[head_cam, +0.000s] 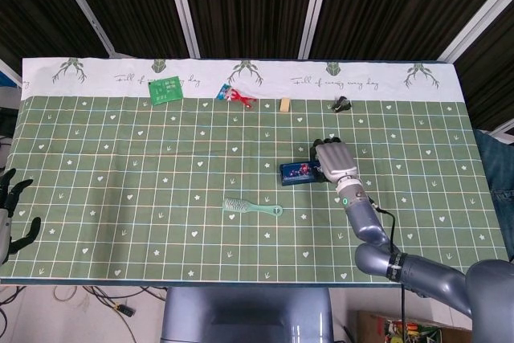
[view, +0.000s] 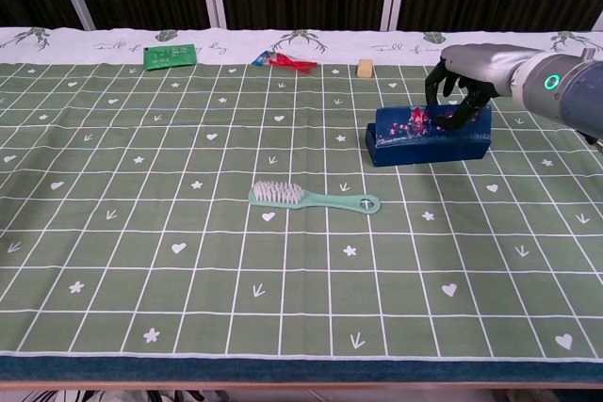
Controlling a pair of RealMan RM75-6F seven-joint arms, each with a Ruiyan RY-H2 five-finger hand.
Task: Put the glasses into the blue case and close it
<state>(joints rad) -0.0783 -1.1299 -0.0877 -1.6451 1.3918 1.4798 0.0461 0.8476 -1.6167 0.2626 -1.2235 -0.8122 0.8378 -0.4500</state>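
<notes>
On the green checked tablecloth, right of centre, the blue case lies with something pink and red showing at its top edge. Over its right end the right hand curls its dark fingers down onto the case top. At the far left edge, the left hand hangs with fingers spread, holding nothing. A mint hairbrush lies near the middle. Whether the glasses sit inside, I cannot tell.

matt cloth tablecloth, plastic brush
</notes>
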